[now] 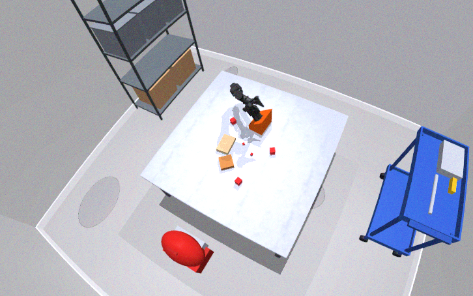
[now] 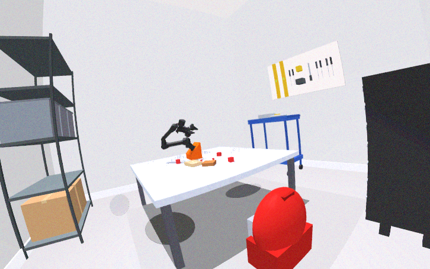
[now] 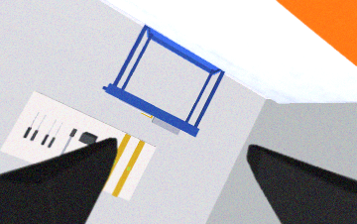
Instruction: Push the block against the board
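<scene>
The square block (image 1: 225,162) (image 2: 208,163) is orange-brown and lies flat on the table. The board (image 1: 226,143) (image 2: 192,163) is pale tan, larger and oblong, and lies flat beside it. In the top view the block is turned relative to the board, with a wedge-shaped gap between their facing sides. One block corner is close to the board; whether they touch there I cannot tell. My gripper (image 1: 261,101) (image 2: 195,130) (image 3: 183,148) is open and empty, raised well above the table near the arm's base, away from both parts. Neither part shows in the wrist view.
The orange arm base (image 1: 262,122) (image 2: 195,151) stands on the white table (image 1: 279,209) (image 2: 177,182). Red cubes (image 1: 272,150) (image 1: 238,180) (image 1: 233,120) and two tiny red cubes (image 1: 243,143) (image 1: 251,154) lie around the parts. A blue cart (image 1: 394,188) (image 2: 274,119) (image 3: 151,108) and a shelf rack stand off the table.
</scene>
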Tool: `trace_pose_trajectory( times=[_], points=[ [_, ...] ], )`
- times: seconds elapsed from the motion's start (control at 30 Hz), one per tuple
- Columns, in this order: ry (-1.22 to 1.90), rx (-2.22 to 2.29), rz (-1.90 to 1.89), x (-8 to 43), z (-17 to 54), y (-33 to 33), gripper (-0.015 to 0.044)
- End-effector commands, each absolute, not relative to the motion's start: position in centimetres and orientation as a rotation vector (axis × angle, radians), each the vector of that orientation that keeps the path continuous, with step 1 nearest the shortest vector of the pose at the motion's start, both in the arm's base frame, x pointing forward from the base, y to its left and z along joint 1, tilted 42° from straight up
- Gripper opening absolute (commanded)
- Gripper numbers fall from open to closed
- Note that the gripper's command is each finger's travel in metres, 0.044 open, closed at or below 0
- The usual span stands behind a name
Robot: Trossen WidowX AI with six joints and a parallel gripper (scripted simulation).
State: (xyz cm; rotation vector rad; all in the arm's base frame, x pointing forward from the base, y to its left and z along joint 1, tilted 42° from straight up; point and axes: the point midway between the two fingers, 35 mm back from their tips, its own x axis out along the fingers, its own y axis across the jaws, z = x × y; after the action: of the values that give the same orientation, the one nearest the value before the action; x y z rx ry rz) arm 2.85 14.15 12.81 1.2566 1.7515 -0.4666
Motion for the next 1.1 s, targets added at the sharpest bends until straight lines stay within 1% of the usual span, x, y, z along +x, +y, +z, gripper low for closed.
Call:
trace_pose_trajectory(
  times=[0.0,0.13,0.47,0.7,1.07],
  points=[
    [1.752,1.257,-0.467,2.8,12.8,14.2,0.0374],
    [1.7,1.258,-0.493,3.9,12.6,14.2,0.0269],
    [1.378,1.207,-0.685,11.5,11.2,13.2,0.0006],
    [1.185,1.112,-0.828,16.7,9.9,10.9,0.0],
    [0.967,0.887,-1.08,23.1,7.0,5.2,0.0]
  ],
)
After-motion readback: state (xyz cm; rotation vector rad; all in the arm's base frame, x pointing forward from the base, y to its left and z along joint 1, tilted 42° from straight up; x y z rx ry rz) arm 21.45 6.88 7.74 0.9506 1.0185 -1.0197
